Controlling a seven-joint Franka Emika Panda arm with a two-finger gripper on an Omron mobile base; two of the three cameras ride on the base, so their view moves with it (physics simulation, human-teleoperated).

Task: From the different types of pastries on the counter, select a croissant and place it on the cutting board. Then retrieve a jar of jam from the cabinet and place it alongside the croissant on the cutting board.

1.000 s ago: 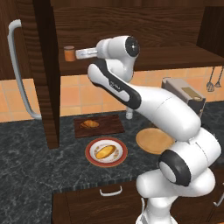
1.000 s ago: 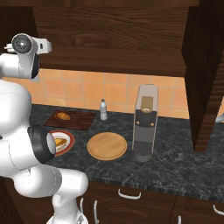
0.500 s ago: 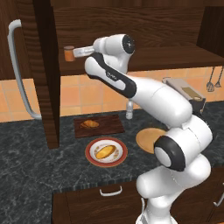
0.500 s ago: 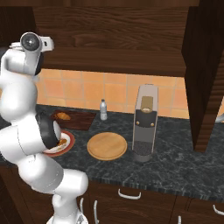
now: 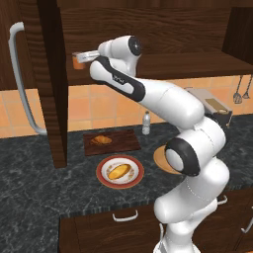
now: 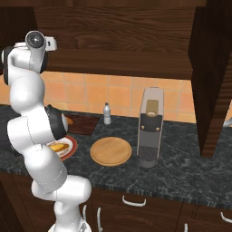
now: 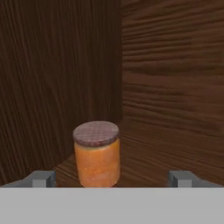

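Fingertips (image 7: 43,178) of the gripper (image 7: 111,179) spread wide, mostly cut off, jam jar (image 7: 96,153) standing between them ungrasped.

**Colours on the counter and in the cabinet**

The jam jar (image 7: 96,154) is orange under a dark brown speckled lid. The cabinet (image 7: 166,78) is dark wood grain. A golden croissant (image 5: 101,140) lies on the reddish-brown cutting board (image 5: 123,143). The counter (image 5: 29,192) is black marbled stone.

- One jar of jam (image 7: 96,154) in the cabinet (image 7: 170,87).
- One croissant (image 5: 101,140) on one cutting board (image 5: 123,143).
- One plate (image 5: 103,174) with one pastry (image 5: 120,171).
- One small bottle (image 6: 107,113).
- One coffee machine (image 6: 150,128).
- One round wooden board (image 6: 111,151).
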